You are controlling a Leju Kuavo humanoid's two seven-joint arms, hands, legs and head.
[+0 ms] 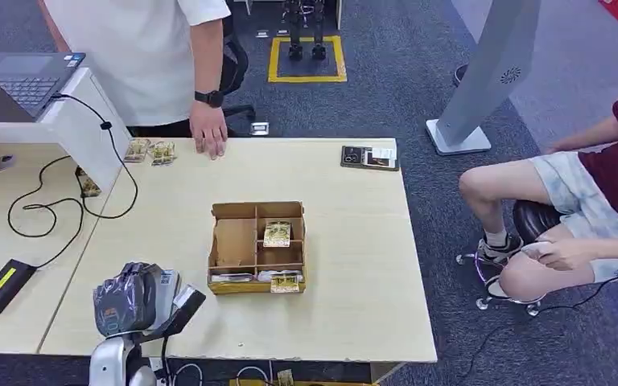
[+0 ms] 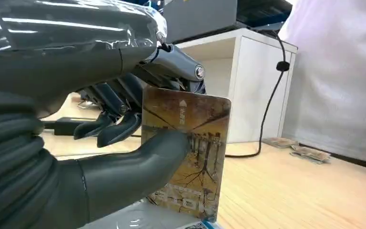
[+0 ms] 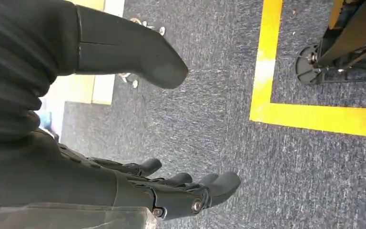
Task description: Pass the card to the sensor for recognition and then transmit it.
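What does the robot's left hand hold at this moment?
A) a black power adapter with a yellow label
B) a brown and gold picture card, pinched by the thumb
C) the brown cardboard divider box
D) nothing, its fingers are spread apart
B: in the left wrist view the left hand presses its thick grey thumb on a brown and gold picture card, and the brown cardboard divider box lies apart on the table.
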